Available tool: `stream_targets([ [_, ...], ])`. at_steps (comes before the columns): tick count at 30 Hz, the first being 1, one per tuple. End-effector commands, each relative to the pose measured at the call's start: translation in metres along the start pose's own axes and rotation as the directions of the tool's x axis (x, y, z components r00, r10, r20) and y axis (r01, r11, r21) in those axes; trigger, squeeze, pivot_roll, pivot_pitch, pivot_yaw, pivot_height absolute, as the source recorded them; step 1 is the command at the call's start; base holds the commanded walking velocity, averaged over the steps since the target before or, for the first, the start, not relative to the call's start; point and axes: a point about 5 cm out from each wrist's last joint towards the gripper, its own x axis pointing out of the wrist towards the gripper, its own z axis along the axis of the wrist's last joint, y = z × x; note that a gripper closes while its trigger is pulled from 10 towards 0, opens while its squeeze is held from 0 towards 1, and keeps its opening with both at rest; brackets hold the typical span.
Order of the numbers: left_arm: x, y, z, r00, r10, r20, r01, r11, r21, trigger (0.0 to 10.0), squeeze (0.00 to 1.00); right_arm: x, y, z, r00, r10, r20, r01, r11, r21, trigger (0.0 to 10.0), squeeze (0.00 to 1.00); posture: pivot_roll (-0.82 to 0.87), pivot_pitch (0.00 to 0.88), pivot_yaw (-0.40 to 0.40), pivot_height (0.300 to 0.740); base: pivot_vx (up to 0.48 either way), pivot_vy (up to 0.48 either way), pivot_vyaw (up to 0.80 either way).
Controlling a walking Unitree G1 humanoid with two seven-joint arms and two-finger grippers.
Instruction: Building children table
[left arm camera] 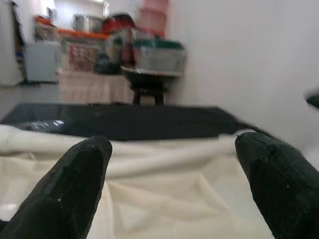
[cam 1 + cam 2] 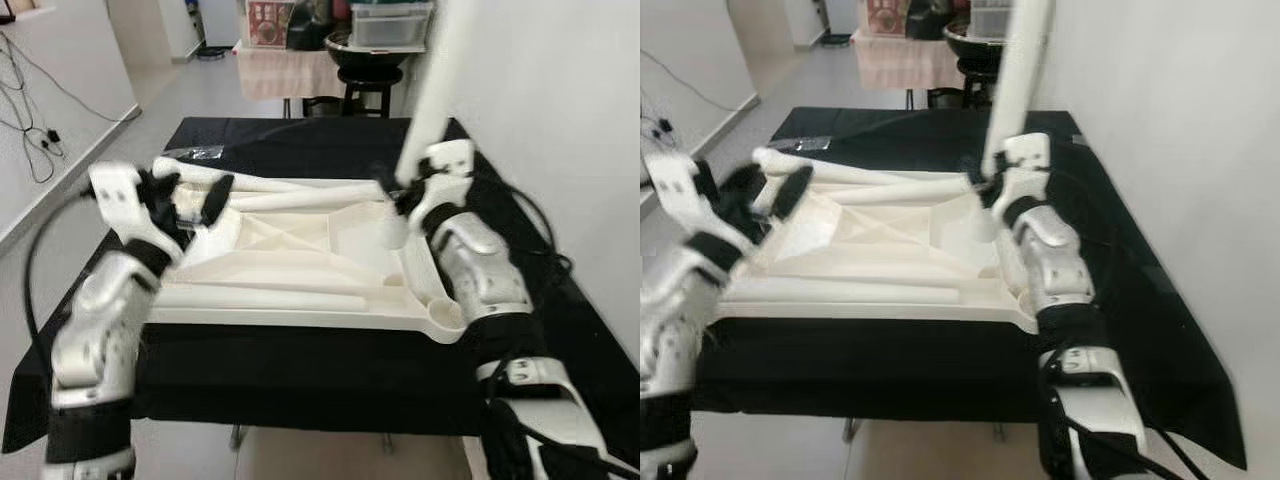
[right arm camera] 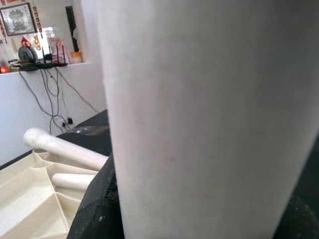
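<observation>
The white tabletop (image 2: pixel 300 265) lies upside down on a desk (image 2: pixel 300 370) covered in black cloth, its ribbed underside facing up. The right gripper (image 2: pixel 400 190) is clamped around a white leg (image 2: pixel 432 80), holding it nearly upright, tilted a little away from the robot, with its lower end in the air over the tabletop's right side; in the right wrist view the leg (image 3: pixel 199 119) stands right against the black fingers (image 3: pixel 97 214). The left gripper (image 2: pixel 190 200) hovers over the tabletop's far left corner, its fingers (image 1: pixel 75 189) spread wide with nothing between them. Just beyond this gripper two loose legs (image 2: pixel 290 188) lie across the tabletop's far edge, running toward the right gripper. Another leg (image 2: pixel 270 296) lies along the near edge, on the robot's side of both grippers. An empty round socket (image 2: pixel 444 313) shows at the near right corner, beside the right forearm. Past the desk stand a stool (image 2: pixel 368 85) and a table (image 2: pixel 285 70) with boxes.
</observation>
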Motion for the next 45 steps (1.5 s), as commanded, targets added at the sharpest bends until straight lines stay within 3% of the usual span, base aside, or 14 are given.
stream_targets([
  [1, 0.000, -0.013, -0.002, 0.999, -0.047, -0.019, 0.047, 0.999, 0.015, 10.0, 0.00, -0.002, 0.002, 0.001, 1.000, 0.011, 0.011, -0.011, 0.999, 0.042, 10.0, 0.00, 0.00, 0.000, -0.065, 0.740, 0.000, 0.000, 0.00],
  [5, -0.004, -0.027, -0.013, 0.994, -0.087, -0.068, 0.088, 0.996, 0.006, 10.0, 0.00, -0.005, 0.004, 0.002, 1.000, 0.016, 0.011, -0.017, 0.999, 0.029, 10.0, 0.00, 0.00, 0.000, -0.076, 0.740, 0.000, 0.000, 0.00],
  [8, -0.010, -0.038, -0.023, 0.992, -0.092, -0.082, 0.093, 0.996, 0.015, 10.0, 0.00, -0.015, 0.013, -0.004, 0.995, 0.095, 0.008, -0.095, 0.995, -0.015, 10.0, 0.00, 0.00, 0.000, -0.072, 0.740, 0.000, 0.000, 0.00],
  [10, -0.015, -0.046, -0.032, 0.990, -0.111, -0.085, 0.108, 0.994, -0.035, 10.0, 0.00, -0.034, 0.032, -0.011, 0.943, 0.330, 0.046, -0.332, 0.943, 0.035, 10.0, 0.00, 0.00, 0.000, -0.046, 0.740, 0.000, 0.000, 0.00],
  [11, -0.018, -0.050, -0.036, 0.987, -0.133, -0.094, 0.127, 0.989, -0.070, 10.0, 0.00, -0.041, 0.037, -0.014, 0.921, 0.384, 0.059, -0.387, 0.921, 0.050, 10.0, 0.00, 0.00, 0.002, -0.039, 0.740, 0.000, 0.000, 0.00],
  [15, -0.023, -0.055, -0.036, 0.979, -0.174, -0.103, 0.164, 0.982, -0.094, 10.0, 0.00, -0.051, 0.045, -0.019, 0.904, 0.425, 0.044, -0.427, 0.901, 0.080, 10.0, 0.00, -0.01, 0.005, -0.031, 0.740, 0.000, 0.000, 0.00],
  [18, -0.034, -0.061, -0.042, 0.957, -0.248, -0.148, 0.232, 0.965, -0.120, 10.0, 0.00, -0.076, 0.066, -0.032, 0.824, 0.567, -0.018, -0.565, 0.823, 0.061, 10.0, 0.00, -0.01, 0.040, -0.018, 0.740, 0.000, -0.452, 0.00],
  [21, -0.041, -0.063, -0.044, 0.953, -0.257, -0.161, 0.236, 0.962, -0.137, 10.0, 0.00, -0.084, 0.072, -0.037, 0.812, 0.582, -0.044, -0.579, 0.813, 0.063, 10.0, 0.00, -0.01, 0.061, -0.023, 0.740, 0.000, -0.471, 0.00],
  [27, -0.048, -0.062, -0.046, 0.963, -0.208, -0.169, 0.188, 0.974, -0.125, 10.0, 0.00, -0.078, 0.068, -0.030, 0.843, 0.537, -0.020, -0.535, 0.843, 0.054, 10.0, 0.00, 0.00, 0.077, -0.030, 0.740, 0.000, -0.374, 0.00],
  [32, -0.047, -0.060, -0.045, 0.968, -0.182, -0.171, 0.164, 0.980, -0.109, 10.0, 0.00, -0.077, 0.068, -0.028, 0.844, 0.537, -0.014, -0.535, 0.843, 0.049, 10.0, 0.00, 0.00, 0.077, -0.031, 0.740, 0.000, 0.000, 0.00],
  [38, -0.047, -0.052, -0.052, 0.967, -0.117, -0.228, 0.107, 0.993, -0.054, 10.0, 0.00, -0.063, 0.072, -0.009, 0.838, 0.545, 0.011, -0.545, 0.838, -0.010, 10.0, 0.00, 0.00, 0.086, -0.043, 0.740, 0.000, 0.000, 0.00],
  [45, -0.051, -0.052, -0.053, 0.967, -0.082, -0.240, 0.083, 0.997, -0.004, 10.0, 0.00, -0.053, 0.077, -0.006, 0.840, 0.543, 0.006, -0.542, 0.839, -0.038, 10.0, 0.00, 0.00, 0.109, -0.053, 0.740, 0.000, 0.000, 0.00],
])
